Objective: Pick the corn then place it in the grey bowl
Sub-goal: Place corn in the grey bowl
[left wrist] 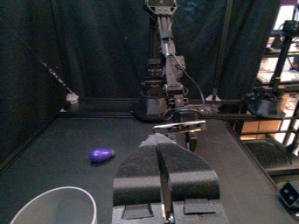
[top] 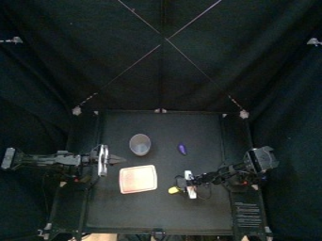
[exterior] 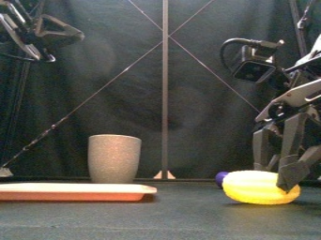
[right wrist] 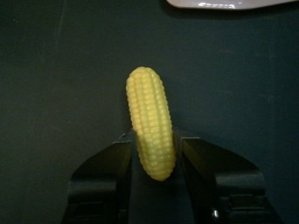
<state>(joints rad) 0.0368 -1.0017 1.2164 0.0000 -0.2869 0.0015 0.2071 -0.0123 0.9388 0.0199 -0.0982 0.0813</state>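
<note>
From the front of the table (exterior: 175, 211), a yellow corn (exterior: 261, 189) lies low at the right, with something small and purple (exterior: 221, 176) peeking out just behind its left end. The right end effector (exterior: 277, 178) comes down over the corn, one dark jaw at its right end. To the left stands the tall grey cup (exterior: 114, 157), upright, behind a flat pink tray (exterior: 75, 191). The left arm (exterior: 25, 33) hangs high in the corner.

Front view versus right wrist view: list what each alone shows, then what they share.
Only the front view: the grey cup, a small purple toy, the resting left arm up high. Only the right wrist view: the corn seen lengthwise, kernel rows clear, a jaw at each side. Both: the corn, the right gripper, the pink tray.
</note>
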